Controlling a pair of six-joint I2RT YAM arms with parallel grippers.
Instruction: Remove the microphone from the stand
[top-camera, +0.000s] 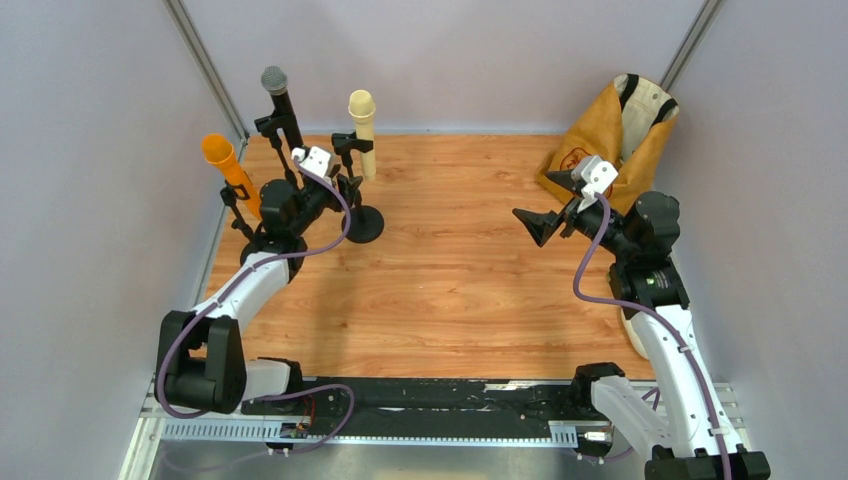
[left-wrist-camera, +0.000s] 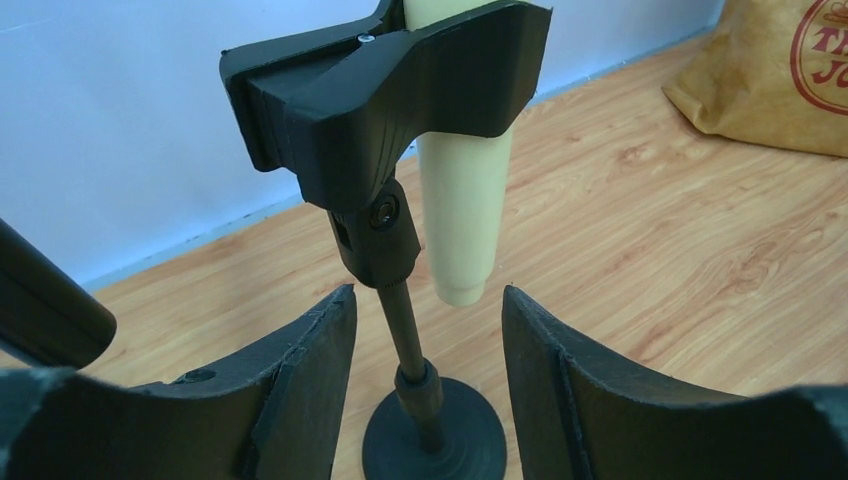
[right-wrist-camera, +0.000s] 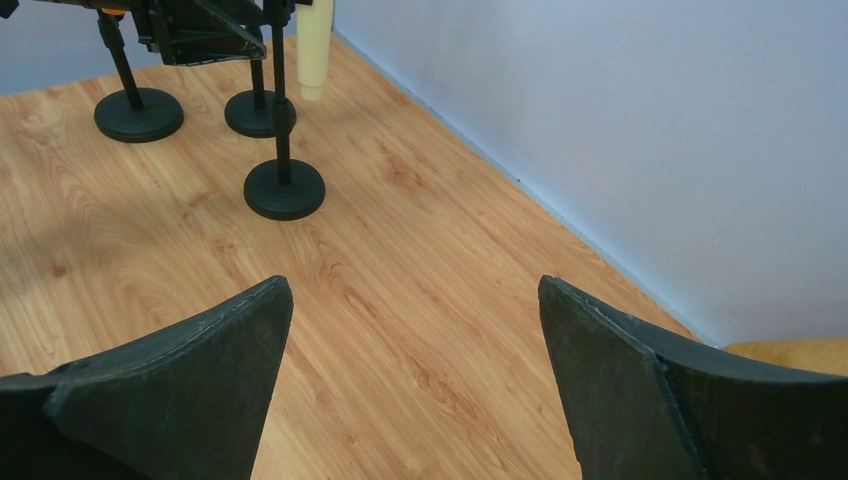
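Note:
A cream microphone (top-camera: 363, 130) stands clipped in a black stand (top-camera: 364, 222) at the back left. In the left wrist view its cream body (left-wrist-camera: 462, 200) hangs from the black clip (left-wrist-camera: 400, 90) above the stand's round base (left-wrist-camera: 435, 435). My left gripper (top-camera: 345, 188) is open just in front of the stand pole, below the clip; the pole shows between its fingers (left-wrist-camera: 300, 390). My right gripper (top-camera: 540, 222) is open and empty over the table's right middle, and its fingers (right-wrist-camera: 200, 380) frame bare wood.
An orange microphone (top-camera: 228, 170) and a black microphone with a grey head (top-camera: 280, 105) stand on their own stands at the far left. A tan bag (top-camera: 612, 135) lies at the back right. Grey walls close the sides and back.

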